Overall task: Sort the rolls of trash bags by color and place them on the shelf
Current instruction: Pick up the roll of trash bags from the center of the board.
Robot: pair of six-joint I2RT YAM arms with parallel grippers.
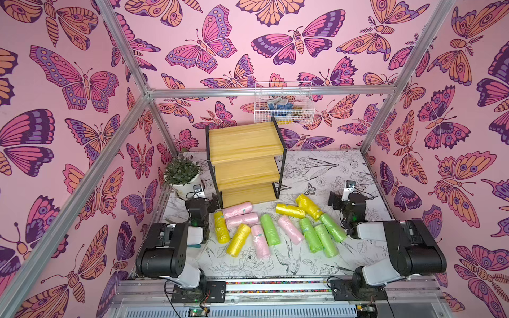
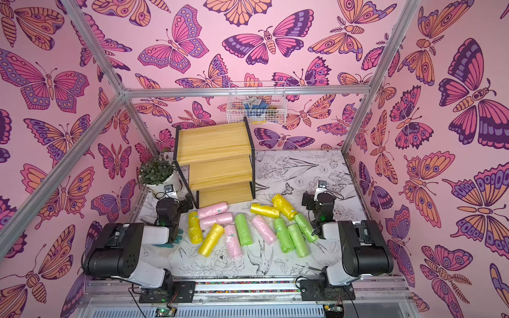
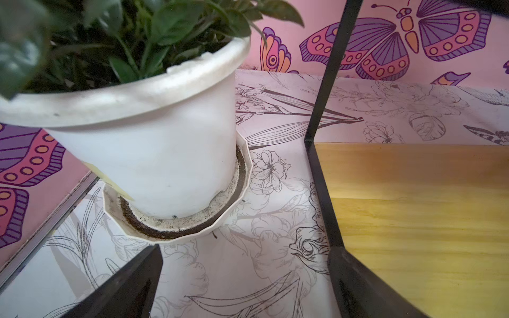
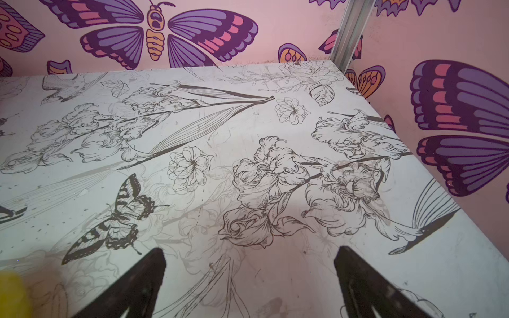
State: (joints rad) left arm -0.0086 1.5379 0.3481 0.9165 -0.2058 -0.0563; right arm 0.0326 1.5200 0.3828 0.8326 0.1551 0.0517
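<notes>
The rolls of trash bags lie loose on the flower-print table in both top views, in front of the shelf (image 1: 245,165), whose three wooden boards are bare. Pink rolls (image 1: 237,208) and yellow rolls (image 1: 221,227) lie at the left. Green rolls (image 1: 326,239) and more yellow rolls (image 1: 290,210) lie at the right. My left gripper (image 1: 215,202) is open beside the shelf's lower left corner. Between its fingers there is only table (image 3: 248,250), and the shelf's bottom board (image 3: 413,220) is close by. My right gripper (image 1: 334,200) is open over bare table (image 4: 250,250), beside a yellow roll (image 4: 11,294).
A potted plant (image 1: 183,176) in a white pot (image 3: 154,154) stands left of the shelf, close to my left gripper. A white wire basket (image 1: 283,103) hangs on the back wall. Aluminium posts and pink butterfly walls enclose the table on three sides.
</notes>
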